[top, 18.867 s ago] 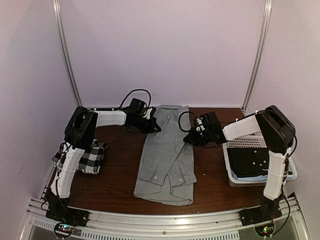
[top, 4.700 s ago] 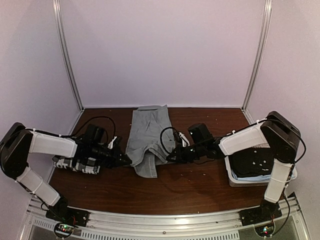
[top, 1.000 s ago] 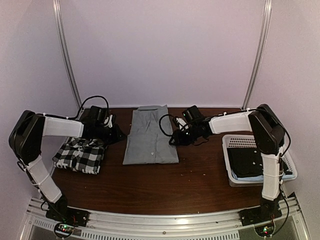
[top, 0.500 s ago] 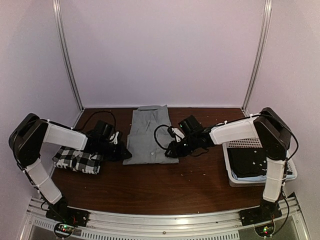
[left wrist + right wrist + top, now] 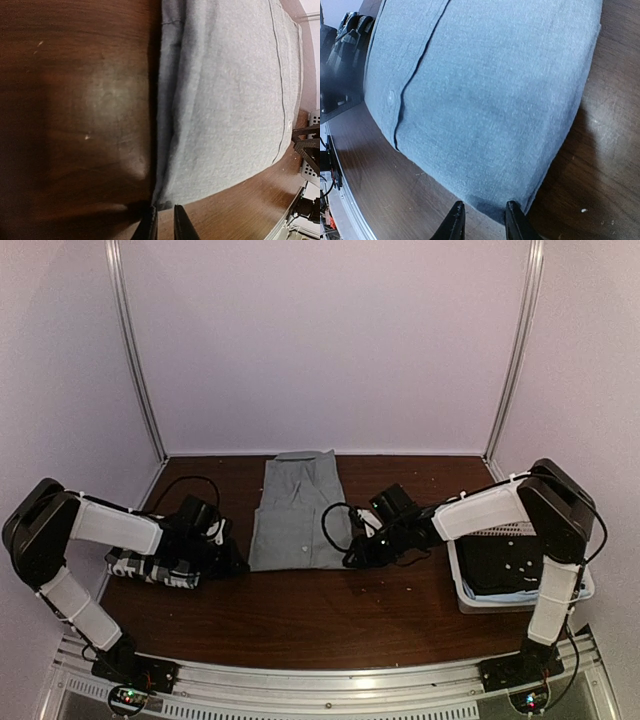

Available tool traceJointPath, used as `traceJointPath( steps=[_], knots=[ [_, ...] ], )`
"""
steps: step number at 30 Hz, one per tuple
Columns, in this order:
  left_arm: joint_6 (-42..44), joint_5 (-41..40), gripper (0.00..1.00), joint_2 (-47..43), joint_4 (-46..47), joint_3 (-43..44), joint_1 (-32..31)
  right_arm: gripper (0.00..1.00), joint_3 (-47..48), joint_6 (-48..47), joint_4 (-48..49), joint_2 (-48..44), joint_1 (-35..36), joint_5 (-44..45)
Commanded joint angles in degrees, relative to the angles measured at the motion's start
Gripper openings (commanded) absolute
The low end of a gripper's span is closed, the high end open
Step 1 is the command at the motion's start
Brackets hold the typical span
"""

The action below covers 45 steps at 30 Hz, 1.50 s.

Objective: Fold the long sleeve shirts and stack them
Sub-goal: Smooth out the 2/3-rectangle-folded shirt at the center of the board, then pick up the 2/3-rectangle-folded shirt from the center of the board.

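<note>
On the brown desk (image 5: pixel 330 615) the plain grey shirt (image 5: pixel 297 515) lies as a long, narrow rectangle, reaching from the middle to the far edge. A white basket (image 5: pixel 462 592) of dark cloth sits at the right edge, and the checked shirt (image 5: pixel 150 568) lies folded at the left edge. The step in hand looks like the crosswise fold of the grey one. The right tool (image 5: pixel 482 220) stands open astride the hem at the shirt's near right corner. The left tool (image 5: pixel 164 224) sits at the near left corner, jaws a slit apart; whether cloth is pinched there cannot be told. Next, both probably need to close through every layer, then lift and carry the hem evenly toward the far edge.
</note>
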Motion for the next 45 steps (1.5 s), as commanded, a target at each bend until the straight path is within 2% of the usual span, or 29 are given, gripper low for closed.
traceJointPath(
  steps=[1, 11, 14, 24, 33, 45],
  knots=[
    [1.09, -4.14, 0.14, -3.83, -4.37, -1.49, 0.52, 0.29, -2.21, 0.97, -1.09, -3.70, -0.41, 1.40],
    [2.68, -3.13, 0.23, -5.74, -4.48, -2.28, 0.69, 0.32, -5.00, 1.55, -0.77, -4.52, -0.45, 1.60],
    [3.06, -2.16, 0.25, -4.96, -3.55, -2.06, 0.70, 0.35, -5.11, 1.91, -0.01, -4.18, -0.43, 1.79],
    [3.55, 1.70, 0.28, -1.22, -0.90, -1.09, 0.61, 0.35, -4.83, 2.96, 3.21, -2.02, -0.48, 0.73],
    [2.16, 1.14, 0.27, 0.68, 0.40, -0.89, 0.61, 0.35, -5.37, 3.95, 3.92, -2.39, -0.65, 0.69],
    [1.80, 1.34, 0.18, 1.59, 1.08, -1.05, 0.61, 0.31, -7.46, 5.38, 7.50, -2.60, -0.76, -0.29]
  ],
)
